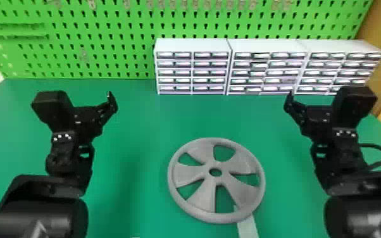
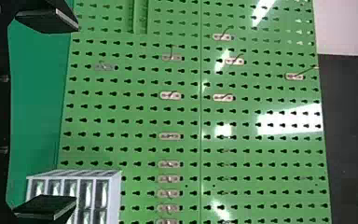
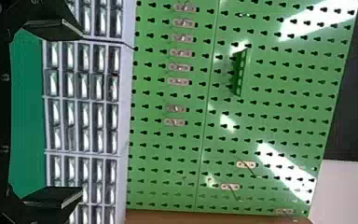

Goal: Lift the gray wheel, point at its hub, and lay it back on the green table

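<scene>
the green table (image 1: 139, 126) spreads across the head view, with the green pegboard (image 1: 120, 41) behind it, toward twelve o'clock. white drawer units (image 1: 193, 46) stand side by side against the board, at about one o'clock from the wheel. the left end effector (image 1: 88, 116) is up at ten o'clock from the wheel, its two fingers spread well apart and empty; the right end effector (image 1: 318, 116) is at two o'clock, also spread and empty. the gray wheel (image 1: 196, 201) lies flat on the table, between the arms and nearer the view's bottom edge. a pale strip (image 1: 247, 227) pokes out from under its rim at five o'clock. the hub (image 1: 215, 172) faces up.
</scene>
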You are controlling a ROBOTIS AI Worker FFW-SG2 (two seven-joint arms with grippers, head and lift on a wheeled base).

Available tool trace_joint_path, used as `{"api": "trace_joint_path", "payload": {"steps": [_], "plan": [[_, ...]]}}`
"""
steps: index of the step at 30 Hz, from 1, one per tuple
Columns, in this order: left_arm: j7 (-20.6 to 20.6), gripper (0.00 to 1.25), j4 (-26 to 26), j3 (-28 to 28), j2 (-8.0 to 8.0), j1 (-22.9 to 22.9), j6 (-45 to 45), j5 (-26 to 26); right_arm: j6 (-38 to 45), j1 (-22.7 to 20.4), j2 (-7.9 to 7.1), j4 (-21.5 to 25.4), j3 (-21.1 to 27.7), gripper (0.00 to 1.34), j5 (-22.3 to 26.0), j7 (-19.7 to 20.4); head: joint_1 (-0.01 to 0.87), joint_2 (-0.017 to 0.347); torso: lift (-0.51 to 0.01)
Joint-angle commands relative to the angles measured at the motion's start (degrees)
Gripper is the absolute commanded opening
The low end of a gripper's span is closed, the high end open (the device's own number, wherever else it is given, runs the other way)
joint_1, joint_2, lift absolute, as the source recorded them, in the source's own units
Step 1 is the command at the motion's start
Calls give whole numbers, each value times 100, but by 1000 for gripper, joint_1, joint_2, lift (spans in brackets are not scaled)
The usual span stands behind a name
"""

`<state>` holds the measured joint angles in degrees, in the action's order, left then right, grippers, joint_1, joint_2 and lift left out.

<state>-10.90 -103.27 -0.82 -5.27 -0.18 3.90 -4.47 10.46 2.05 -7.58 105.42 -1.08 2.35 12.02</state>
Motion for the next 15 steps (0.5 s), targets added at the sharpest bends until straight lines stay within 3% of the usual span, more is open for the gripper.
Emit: {"api": "trace_joint_path", "payload": {"steps": [1,15], "plan": [[0,1250,0,-24,0,167,-12,-1,0,-126,46,4,29,1209,2,2,692,48,-93],[0,1250,70,-129,0,316,-38,-18,52,-434,55,22,125,1226,90,-7,692,48,-93]]}}
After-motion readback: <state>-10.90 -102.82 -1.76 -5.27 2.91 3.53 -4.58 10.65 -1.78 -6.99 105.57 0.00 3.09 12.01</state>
